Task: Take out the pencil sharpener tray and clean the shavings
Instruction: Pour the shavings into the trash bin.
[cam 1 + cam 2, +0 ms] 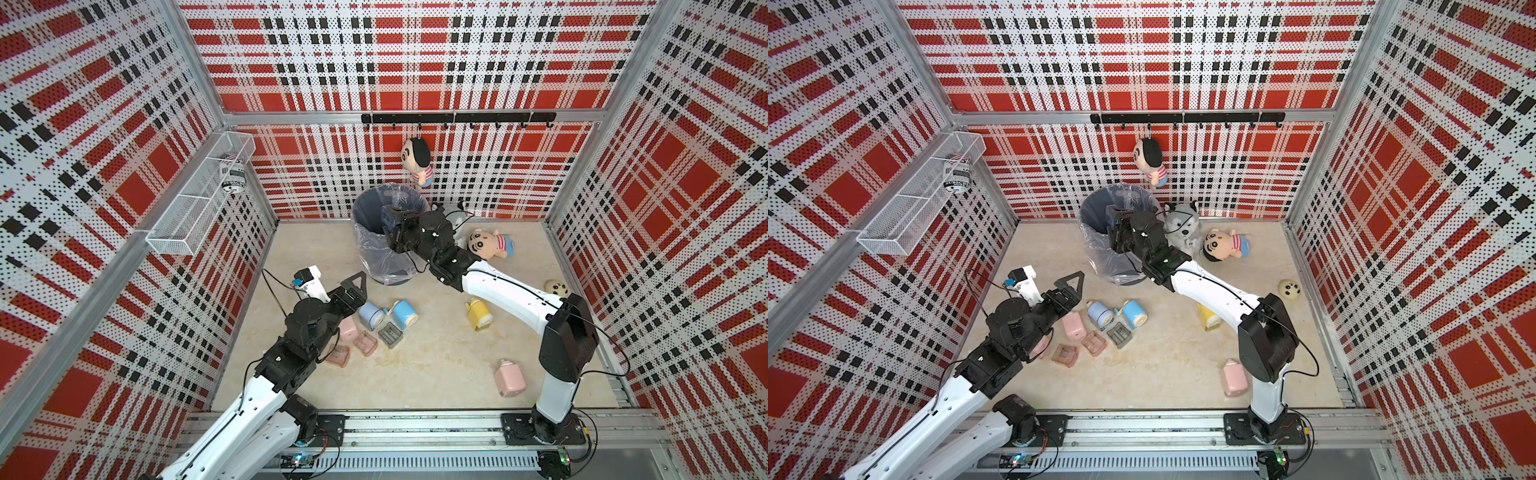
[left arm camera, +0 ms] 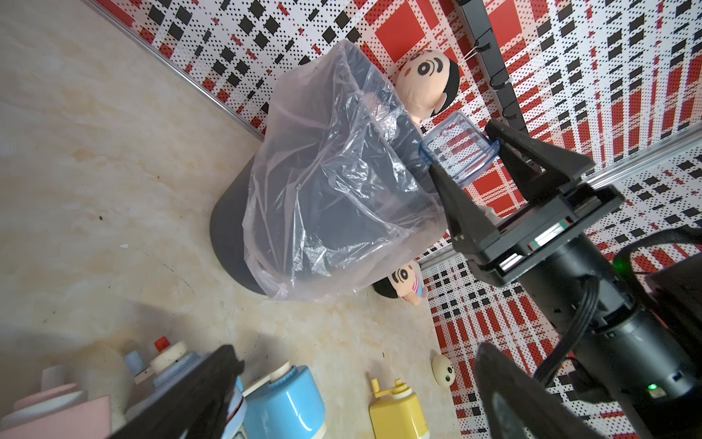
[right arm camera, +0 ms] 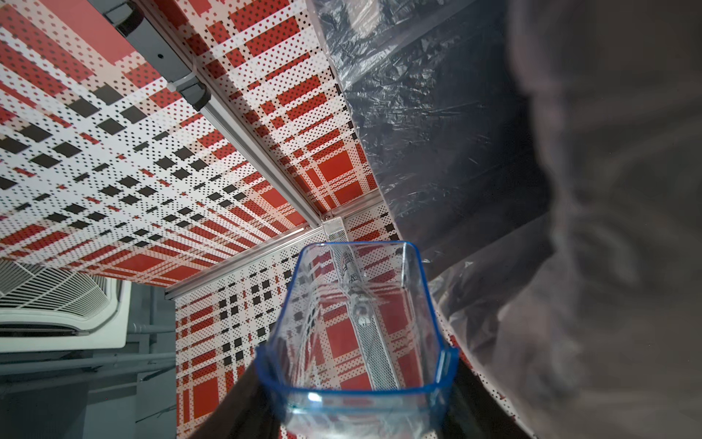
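Note:
My right gripper [image 1: 392, 220] is shut on a clear blue-rimmed pencil sharpener tray [image 3: 357, 334] and holds it over the mouth of the grey bag-lined bin [image 1: 365, 208]. In the left wrist view the tray [image 2: 457, 148] sits between the right gripper's [image 2: 471, 154] black fingers, tipped toward the bin [image 2: 323, 182]. No shavings show inside the tray. My left gripper [image 1: 353, 286] hangs open and holds nothing, above two blue sharpeners [image 1: 371, 314] [image 1: 404, 314] lying on the floor.
A yellow sharpener [image 1: 479, 314] and pink ones [image 1: 509, 378] [image 1: 347, 330] lie on the floor. Loose pink trays [image 1: 365, 342] [image 1: 337, 356] and a grey tray [image 1: 390, 333] lie nearby. Plush dolls [image 1: 490, 245] [image 1: 417, 160] sit by the back wall, and a wire basket [image 1: 199, 199] hangs on the left wall.

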